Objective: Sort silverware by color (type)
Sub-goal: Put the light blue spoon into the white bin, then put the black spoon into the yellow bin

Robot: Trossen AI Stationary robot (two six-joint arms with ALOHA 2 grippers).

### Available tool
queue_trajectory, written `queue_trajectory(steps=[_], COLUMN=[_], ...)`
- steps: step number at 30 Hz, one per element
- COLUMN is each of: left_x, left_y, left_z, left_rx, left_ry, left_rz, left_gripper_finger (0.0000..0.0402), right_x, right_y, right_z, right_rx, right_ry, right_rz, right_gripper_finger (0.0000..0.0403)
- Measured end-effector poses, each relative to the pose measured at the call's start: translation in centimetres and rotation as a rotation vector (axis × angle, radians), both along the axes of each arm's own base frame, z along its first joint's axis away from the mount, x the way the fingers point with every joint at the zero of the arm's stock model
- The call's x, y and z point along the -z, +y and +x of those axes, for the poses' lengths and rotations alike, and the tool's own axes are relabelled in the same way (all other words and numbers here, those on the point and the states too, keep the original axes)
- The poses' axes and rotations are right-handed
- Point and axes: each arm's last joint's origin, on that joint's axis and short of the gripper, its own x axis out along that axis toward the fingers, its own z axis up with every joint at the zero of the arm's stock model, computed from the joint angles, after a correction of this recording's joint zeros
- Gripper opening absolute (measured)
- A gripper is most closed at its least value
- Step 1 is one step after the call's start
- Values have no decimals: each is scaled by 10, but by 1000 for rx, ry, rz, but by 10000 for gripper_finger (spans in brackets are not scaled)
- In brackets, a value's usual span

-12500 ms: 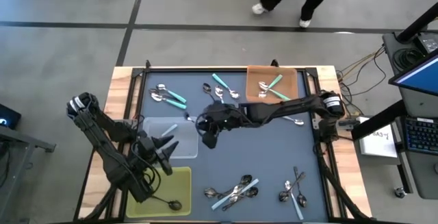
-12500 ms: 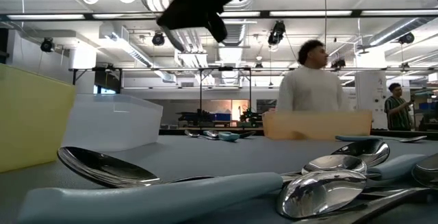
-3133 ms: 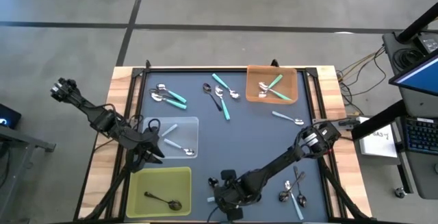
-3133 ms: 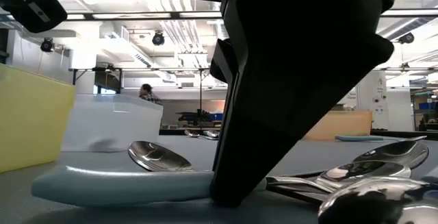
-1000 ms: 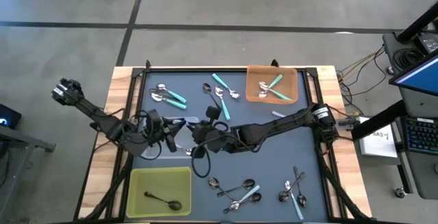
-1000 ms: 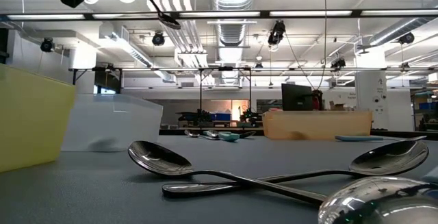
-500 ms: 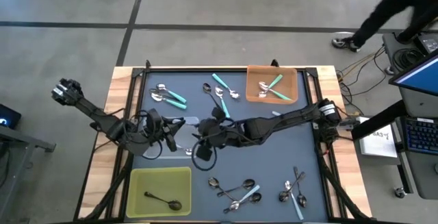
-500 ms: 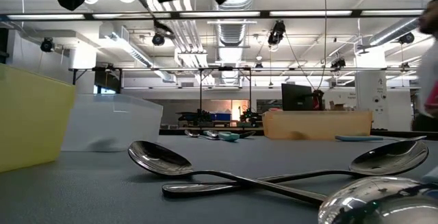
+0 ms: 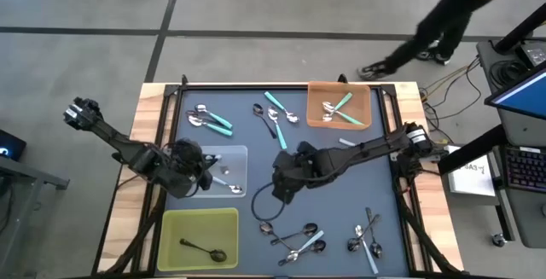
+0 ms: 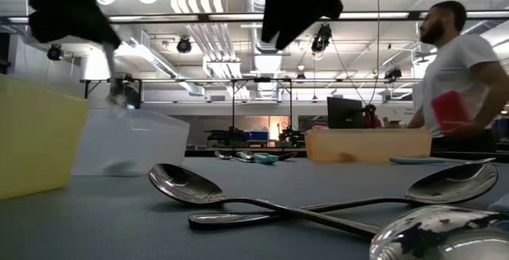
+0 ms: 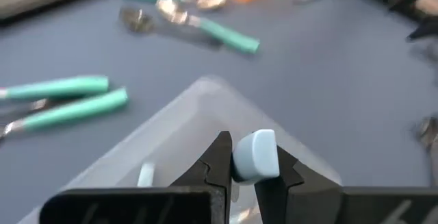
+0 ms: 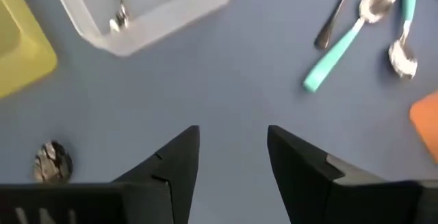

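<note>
Silverware is lying scattered over the dark table (image 9: 341, 202), and I am reading it from left to right. My left claw (image 11: 244, 176) is pinching the pale blue handle (image 11: 254, 155) of one spoon above the clear tray (image 9: 241, 153), at the table's left side, where another pale blue spoon (image 9: 223, 181) is already lying. Below that tray, the yellow tray (image 9: 171, 221) is holding one dark metal spoon (image 9: 201, 249). Two teal spoons (image 9: 212, 119) are sitting near the table's far left corner, a mixed few (image 9: 275, 117) are lying in the far middle, and my right claw (image 12: 233, 159) is hanging wide and empty over bare table near the centre. More spoons (image 9: 294, 236) are tangled at the near edge, the orange tray (image 9: 368, 100) is keeping teal ones at the far right, and a last cluster (image 9: 367, 235) is lying at the near right.

These spoons are looking light, stiff and slick. I am judging the plastic handles the best place to grip, since polished bowls and thin metal stems would likely slip. Crossed ones may drag a neighbour along.
</note>
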Motion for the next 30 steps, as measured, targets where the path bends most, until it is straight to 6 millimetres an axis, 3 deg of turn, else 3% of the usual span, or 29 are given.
queue_trajectory(steps=[6,14,22,30], left_x=[4,5,10,15], left_y=[-1,0,4,11], left_z=[-1,-3,-15,-29], left_rx=[15,19,77,87], left_ry=[59,79,258,445], left_rz=[-39,-42,-94,-73], left_gripper_finger=[24,101,146,149], right_x=[13,17,22,56], right_y=[12,23,36,60], right_z=[2,0,-9,-7], right_rx=[-24,-96,-96,-55], right_ry=[35,94,182,310], right_rz=[-7,137,226,341], right_gripper_finger=[150,155,153,151])
